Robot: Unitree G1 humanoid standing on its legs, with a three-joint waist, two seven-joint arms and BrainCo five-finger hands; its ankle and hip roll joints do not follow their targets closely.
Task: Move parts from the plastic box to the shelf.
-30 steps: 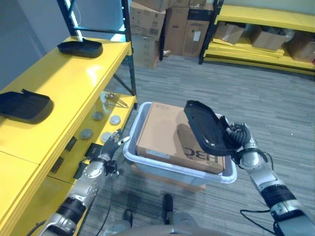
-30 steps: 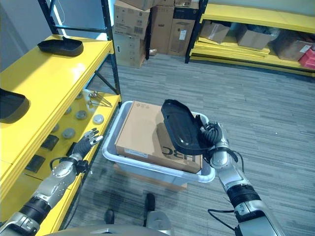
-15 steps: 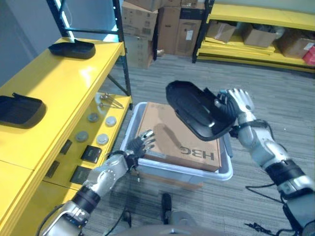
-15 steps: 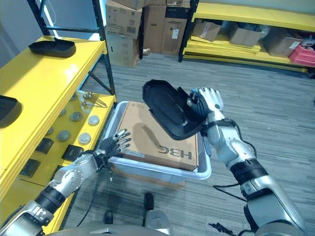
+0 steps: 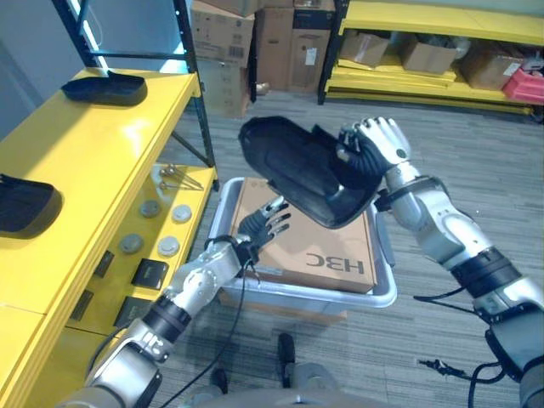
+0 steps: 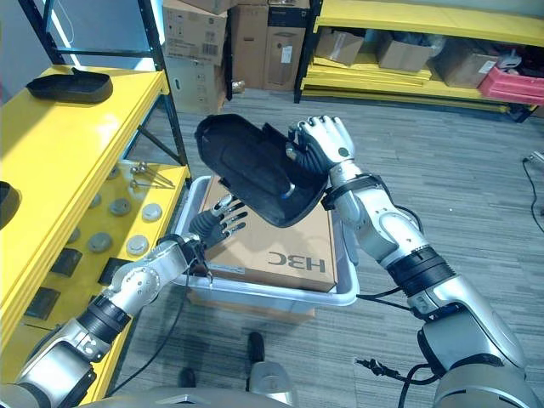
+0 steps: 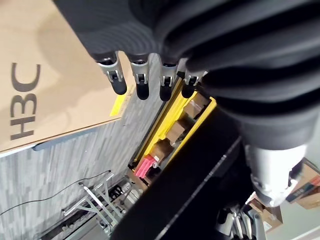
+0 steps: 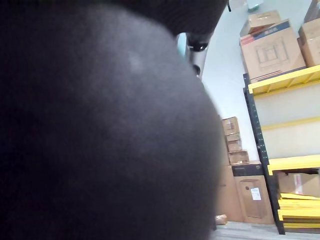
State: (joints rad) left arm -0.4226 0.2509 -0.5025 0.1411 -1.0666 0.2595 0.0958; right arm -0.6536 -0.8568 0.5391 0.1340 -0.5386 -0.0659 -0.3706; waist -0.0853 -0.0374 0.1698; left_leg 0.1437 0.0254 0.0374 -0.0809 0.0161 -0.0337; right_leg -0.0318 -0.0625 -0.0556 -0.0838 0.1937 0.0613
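Black and smooth-moulded, the dished part (image 5: 302, 174) hangs tilted in the air above the plastic box (image 5: 387, 293), with the right hand (image 5: 374, 149) curled round its far rim. Below it, the left hand (image 5: 263, 225) reaches with straight, spread fingers over the flat cardboard carton (image 5: 336, 251) filling that rounded grey box. Beside the box, the glossy yellow shelf (image 5: 102, 144) offers bare room between two similar black parts (image 5: 106, 87).
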